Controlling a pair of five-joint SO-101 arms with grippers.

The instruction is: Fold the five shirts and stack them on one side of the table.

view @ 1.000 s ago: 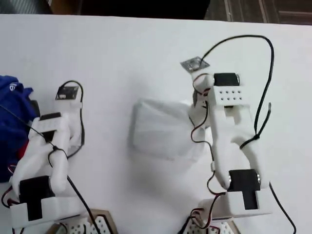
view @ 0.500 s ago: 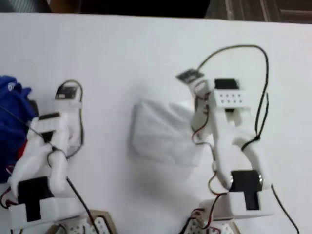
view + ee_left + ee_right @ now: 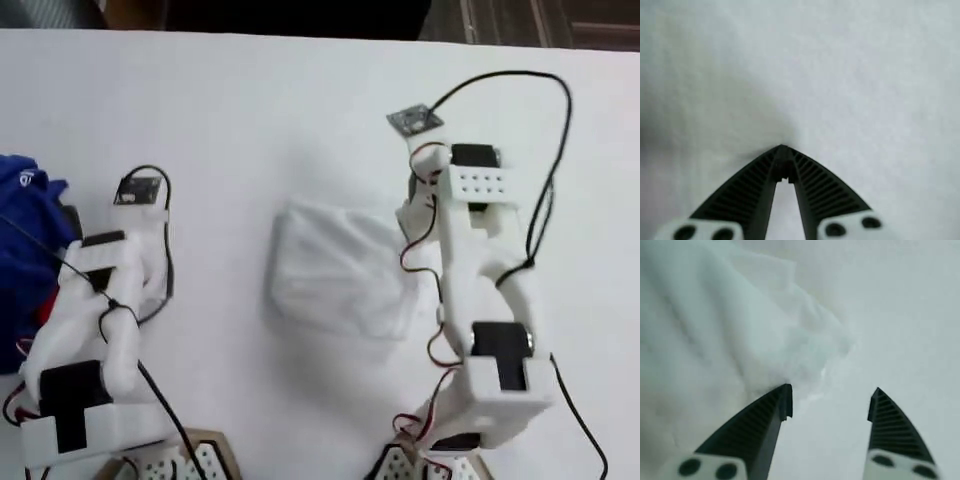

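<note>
A white shirt (image 3: 340, 270), folded into a rough rectangle, lies mid-table. My right gripper (image 3: 830, 395) hangs open just off its right edge, one finger (image 3: 771, 415) touching the rumpled white cloth (image 3: 715, 340), the other over bare table. The right arm (image 3: 470, 230) stands beside the shirt in the high view. My left gripper (image 3: 783, 152) is shut on nothing, tips together over bare tabletop. The left arm (image 3: 100, 290) sits at the table's left. A heap of blue shirts (image 3: 25, 240) with a bit of red showing lies at the far left edge.
The white table (image 3: 250, 110) is bare across its far half and at the right. Black cables loop around both arms (image 3: 545, 150). The arm bases stand at the near edge (image 3: 90, 420).
The right arm dipped toward the shirt's right edge, then drew back up and slightly right. The shirt's edge shifted slightly. The left arm has not moved.
</note>
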